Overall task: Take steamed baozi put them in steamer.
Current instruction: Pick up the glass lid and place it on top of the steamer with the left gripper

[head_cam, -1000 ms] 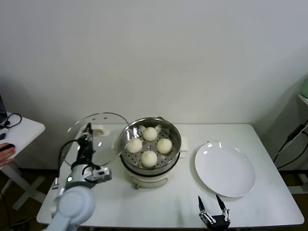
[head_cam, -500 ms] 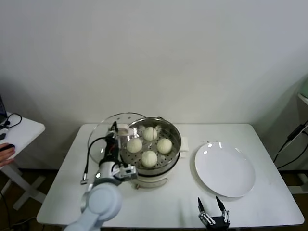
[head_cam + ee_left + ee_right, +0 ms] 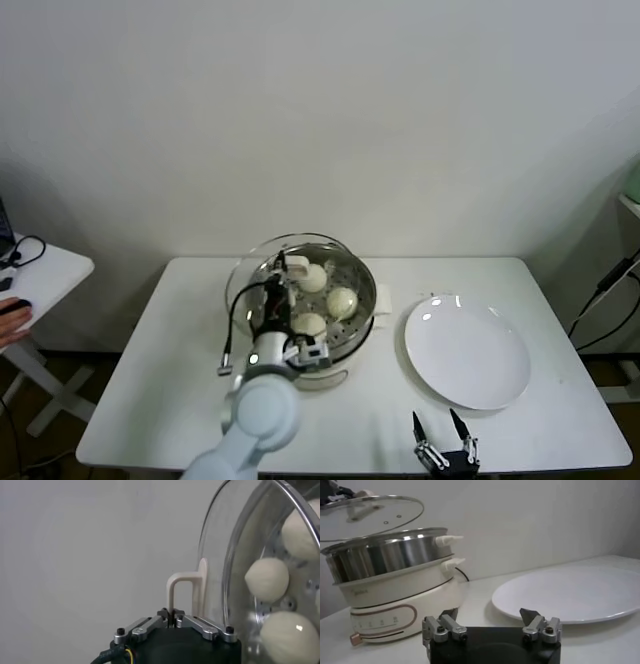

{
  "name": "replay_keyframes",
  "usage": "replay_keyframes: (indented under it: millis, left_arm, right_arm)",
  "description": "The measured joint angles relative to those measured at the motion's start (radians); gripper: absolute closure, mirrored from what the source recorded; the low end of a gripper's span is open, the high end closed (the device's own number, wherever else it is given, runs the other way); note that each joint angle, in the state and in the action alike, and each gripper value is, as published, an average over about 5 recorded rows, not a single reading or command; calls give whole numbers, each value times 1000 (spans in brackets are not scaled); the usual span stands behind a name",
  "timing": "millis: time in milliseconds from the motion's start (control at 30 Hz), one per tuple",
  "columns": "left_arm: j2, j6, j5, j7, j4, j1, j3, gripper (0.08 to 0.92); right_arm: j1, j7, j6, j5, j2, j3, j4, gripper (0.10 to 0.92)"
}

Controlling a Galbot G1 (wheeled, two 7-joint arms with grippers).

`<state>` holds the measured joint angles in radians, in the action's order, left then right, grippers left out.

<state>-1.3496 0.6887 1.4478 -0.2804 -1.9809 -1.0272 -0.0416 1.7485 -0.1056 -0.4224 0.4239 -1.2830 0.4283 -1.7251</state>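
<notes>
Gripping the glass lid point(image 3: 262, 283) by its handle, the left tool point(image 3: 172, 614) holds it level above the steamer point(image 3: 352, 330).

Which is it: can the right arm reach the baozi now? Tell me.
Probably not. The glass lid, held by the left end effector, hovers over the steamer, covering the baozi. The open right end effector waits at the table's near edge.

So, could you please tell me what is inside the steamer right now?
Three baozi show on the steamer's perforated tray; the left gripper, holding the glass lid above, covers the rest.
</notes>
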Motion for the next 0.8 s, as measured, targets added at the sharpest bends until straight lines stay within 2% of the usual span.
replay_keyframes:
  millis: [400,800]
  left_arm:
    - [-78,-8,38,25,86,18,-30,862]
    - [-101,-27,69,37,151,27,-37,862]
  right_arm:
    - [1,-3,-1,1,2,1,-1,203]
    - [1,-4,-4,6,3,5,-3,203]
